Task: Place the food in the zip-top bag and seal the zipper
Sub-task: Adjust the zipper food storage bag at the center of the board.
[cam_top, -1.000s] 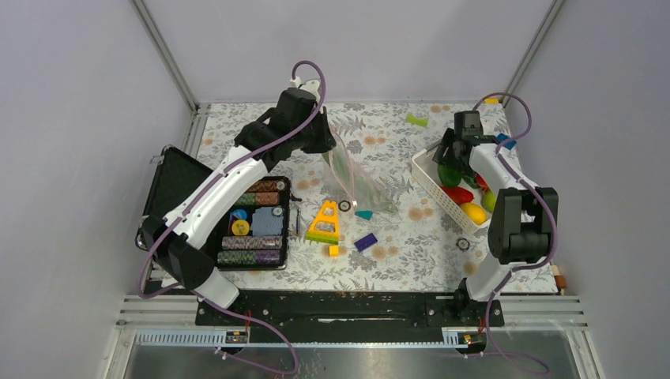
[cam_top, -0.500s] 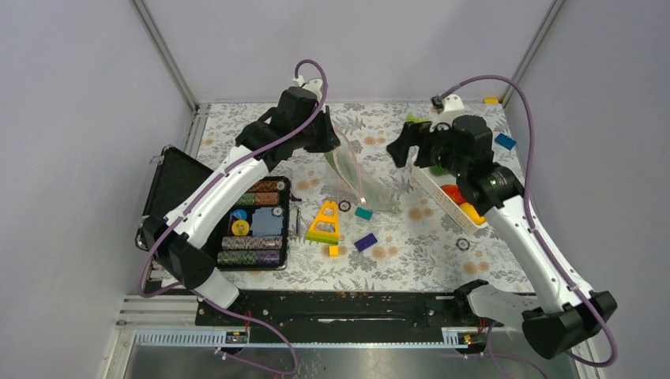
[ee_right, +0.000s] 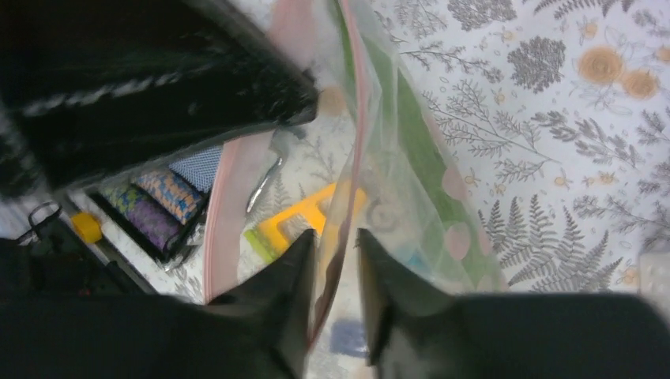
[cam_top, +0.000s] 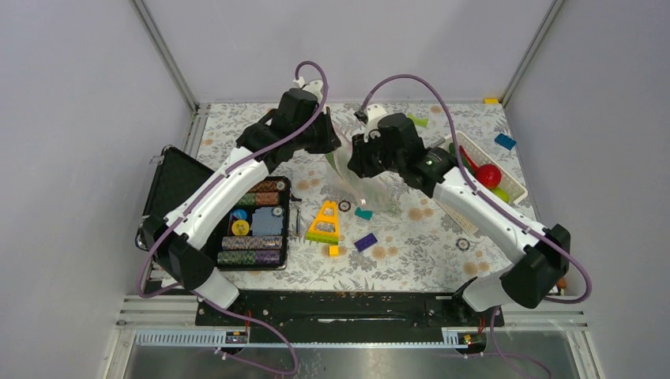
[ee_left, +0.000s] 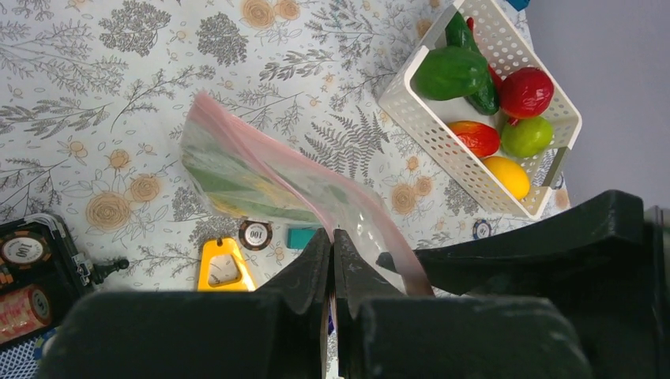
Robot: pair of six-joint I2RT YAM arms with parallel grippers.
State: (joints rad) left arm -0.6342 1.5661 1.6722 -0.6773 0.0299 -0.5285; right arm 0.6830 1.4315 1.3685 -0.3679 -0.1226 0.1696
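The clear zip-top bag (cam_top: 357,180) hangs mouth-up over the table middle, and something green shows through its film. My left gripper (cam_top: 330,147) is shut on one lip at the pinkish zipper (ee_left: 269,154), jaws pressed together (ee_left: 332,235). My right gripper (cam_top: 354,162) is at the opposite lip. Its fingers stand a narrow gap apart (ee_right: 336,241), the pink zipper edge (ee_right: 359,118) running between them. The food lies in the white basket (cam_top: 513,183): a red ball (ee_left: 525,91), green pieces (ee_left: 450,71), an orange-red piece (ee_left: 474,138), a lime one (ee_left: 525,136) and a yellow one (ee_left: 506,175).
An open black case of poker chips (cam_top: 253,225) lies at the left. A yellow triangular toy (cam_top: 325,221), a teal brick (cam_top: 363,213) and a purple brick (cam_top: 365,242) lie below the bag. A green brick (cam_top: 417,120) and a blue brick (cam_top: 504,141) sit at the back.
My right arm swung left from the basket to the bag's mouth, and its jaws narrowed around the lip. The basket still lies where it was. The left gripper kept hold of the bag.
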